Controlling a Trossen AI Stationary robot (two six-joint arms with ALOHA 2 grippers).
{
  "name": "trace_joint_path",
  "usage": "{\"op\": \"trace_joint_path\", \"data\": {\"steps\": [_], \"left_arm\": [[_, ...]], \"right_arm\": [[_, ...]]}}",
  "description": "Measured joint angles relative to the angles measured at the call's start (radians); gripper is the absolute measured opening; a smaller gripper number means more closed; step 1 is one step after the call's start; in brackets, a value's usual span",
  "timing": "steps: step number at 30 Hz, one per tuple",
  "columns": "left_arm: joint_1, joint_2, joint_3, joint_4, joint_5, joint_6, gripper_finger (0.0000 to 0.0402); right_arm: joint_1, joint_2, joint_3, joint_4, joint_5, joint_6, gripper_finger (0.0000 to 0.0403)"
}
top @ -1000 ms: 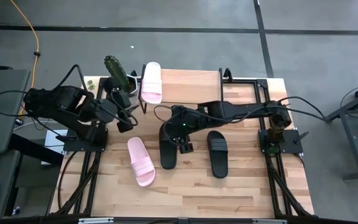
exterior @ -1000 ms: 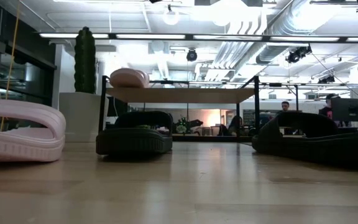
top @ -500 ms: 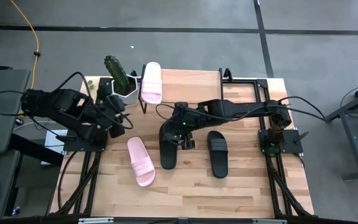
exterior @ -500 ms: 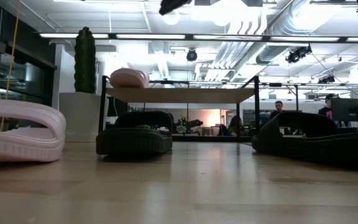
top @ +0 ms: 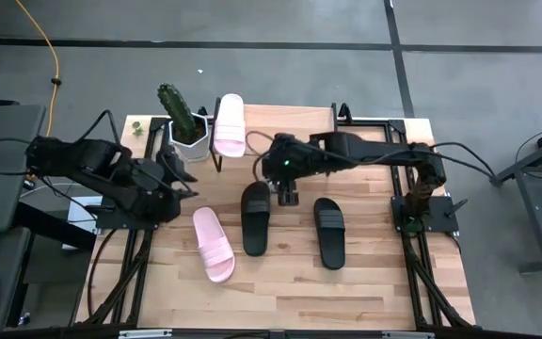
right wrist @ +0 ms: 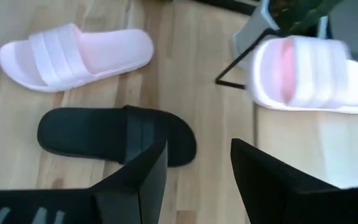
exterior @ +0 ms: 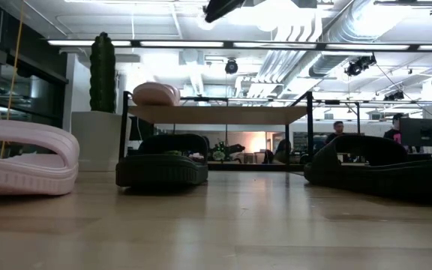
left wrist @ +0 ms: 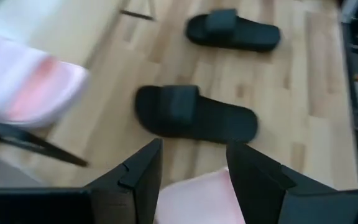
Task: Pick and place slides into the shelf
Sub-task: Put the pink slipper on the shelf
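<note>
- Slides lie in two places: one pale pink slide (top: 230, 123) sits on the shelf (top: 290, 123) at its left end, most likely the first one stowed, while the second pink slide (top: 214, 243) and both black slides remain on the table (top: 280, 282) in front of the shelf.
- Left black slide (top: 256, 217) and right black slide (top: 328, 231) lie side by side, near each other but apart, probably laid out as a pair for easy pick-up.
- Right gripper (top: 288, 195) hangs empty with its fingers spread, above the table between the shelf's front edge and the left black slide; that slide lies just beside it, on the near side.
- Left gripper (top: 183, 179) also stands released and holds nothing, beside the cactus pot (top: 188, 141); the pink slide on the table lies near it, toward the table's front.
- Judging by this, three slides remain to be stowed.
</note>
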Motion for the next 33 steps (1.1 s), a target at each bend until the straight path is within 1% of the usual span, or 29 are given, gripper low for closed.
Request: {"op": "trace_joint_path", "data": {"steps": [3,9,14,19,26,33], "left_arm": [[0.001,0.002,-0.068,0.026,0.047,-0.001,0.0166],[0.001,-0.005,-0.209,0.054,0.06,-0.058,0.0166],[0.001,-0.034,-0.298,0.091,0.077,-0.101,0.0166],[0.001,-0.072,-0.366,0.162,0.121,-0.123,0.0166],[0.001,-0.087,-0.44,0.191,0.127,-0.153,0.0166],[0.001,-0.087,-0.56,0.336,0.199,-0.175,0.0166]], "right_arm": [[-0.013,-0.036,0.0,-0.001,-0.001,0.001,0.0169],[-0.02,-0.103,0.0,-0.003,-0.004,0.012,0.0169],[-0.017,-0.138,0.0,-0.005,-0.006,0.022,0.0169],[-0.017,-0.145,0.001,-0.02,-0.006,0.024,0.0169],[-0.017,-0.145,0.001,-0.019,-0.007,0.025,0.0169],[-0.017,-0.145,0.001,-0.026,-0.007,0.027,0.0169]]}}
